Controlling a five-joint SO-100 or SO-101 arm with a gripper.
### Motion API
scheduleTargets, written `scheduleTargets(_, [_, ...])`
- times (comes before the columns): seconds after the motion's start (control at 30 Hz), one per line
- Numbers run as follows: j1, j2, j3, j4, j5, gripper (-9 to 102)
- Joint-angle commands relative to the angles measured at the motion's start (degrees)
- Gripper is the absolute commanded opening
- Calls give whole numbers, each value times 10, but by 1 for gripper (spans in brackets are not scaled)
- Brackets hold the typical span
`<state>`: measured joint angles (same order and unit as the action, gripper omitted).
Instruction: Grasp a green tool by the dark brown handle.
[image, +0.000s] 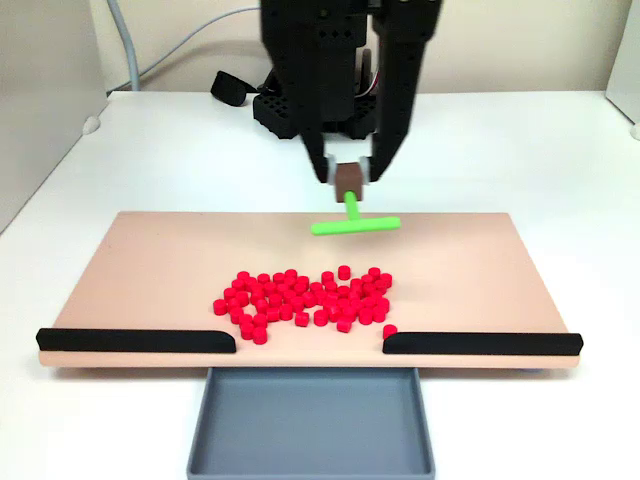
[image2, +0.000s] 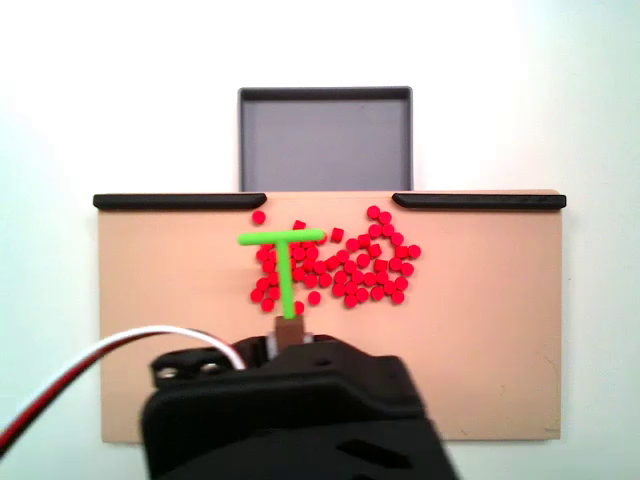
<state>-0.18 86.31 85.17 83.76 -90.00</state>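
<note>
The green tool (image: 355, 222) (image2: 283, 262) is a bright-green T with a thin stem and a crossbar. Its dark brown handle (image: 348, 179) (image2: 289, 332) sits between the fingers of my black gripper (image: 348, 177) (image2: 289, 336), which is shut on it. In a fixed view the tool hangs off the board's far edge with the crossbar lowest. In the other fixed view the stem reaches out from the arm over the red pellets, and the arm body hides the jaws.
Several red pellets (image: 305, 300) (image2: 340, 265) lie clustered on the tan board (image: 150, 270) (image2: 480, 330). Two black strips (image: 135, 340) (image: 480, 343) line its edge beside a gap. A grey tray (image: 310, 420) (image2: 325, 135) sits past that gap.
</note>
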Motion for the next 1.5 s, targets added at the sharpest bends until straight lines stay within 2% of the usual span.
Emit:
scheduleTargets(0.0, [33, 25, -18, 1, -16, 0])
scheduleTargets(0.3, [31, 23, -8, 1, 39, 0])
scheduleTargets(0.57, [25, 19, -7, 26, 43, 0])
scheduleTargets(0.87, [11, 23, -7, 42, -8, 0])
scheduleTargets(1.47, [22, 18, -7, 42, -28, 0])
